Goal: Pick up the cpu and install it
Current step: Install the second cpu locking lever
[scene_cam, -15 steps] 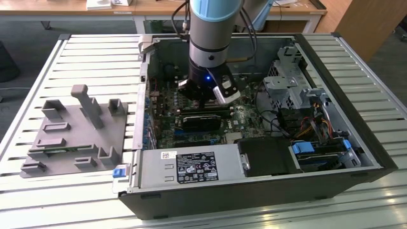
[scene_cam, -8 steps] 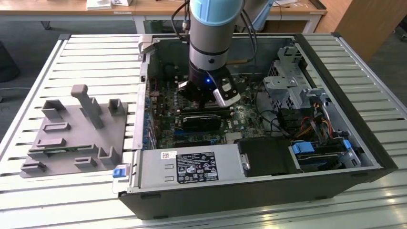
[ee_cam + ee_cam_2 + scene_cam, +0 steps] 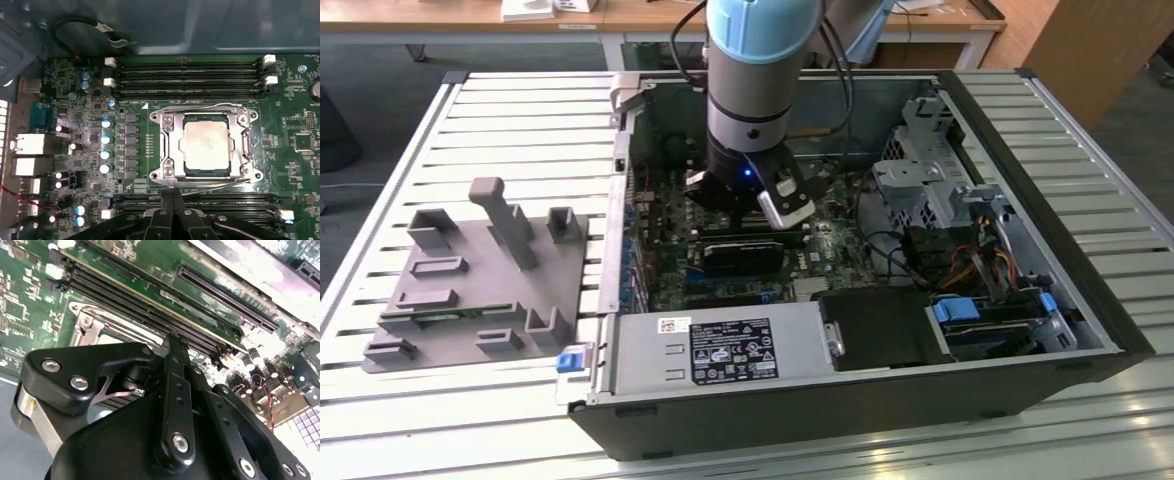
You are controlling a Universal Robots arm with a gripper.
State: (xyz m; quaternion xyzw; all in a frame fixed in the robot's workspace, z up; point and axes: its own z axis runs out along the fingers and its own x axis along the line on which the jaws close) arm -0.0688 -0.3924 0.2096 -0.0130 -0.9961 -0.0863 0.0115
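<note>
One chip matters here: the cpu (image 3: 206, 145) lies flat in its socket (image 3: 170, 145) on the motherboard (image 3: 90, 100), its dull silver top facing up and squarely framed by the metal bracket, with memory slots (image 3: 190, 75) on either side of the socket. By that look, the placing is already done or very nearly so.

Doing this step well means keeping the chip level, so no corner rides up on the bracket's edge, and moving the gripper straight up or down over the socket, never sideways across it. Any drag could shift the chip in its seat.

In the first wrist view the gripper (image 3: 172, 197) has its two black fingers pressed together, tip to tip, with nothing between them; they sit over the memory slots just beside the socket, apart from the chip.

In the exterior view the arm (image 3: 761, 60) stands nearly upright over the open computer case (image 3: 1067, 250), wrist pointing straight down at the board's middle. A grey fixture tray (image 3: 454, 290) sits on the slatted table (image 3: 400, 150) at the exterior view's left.
</note>
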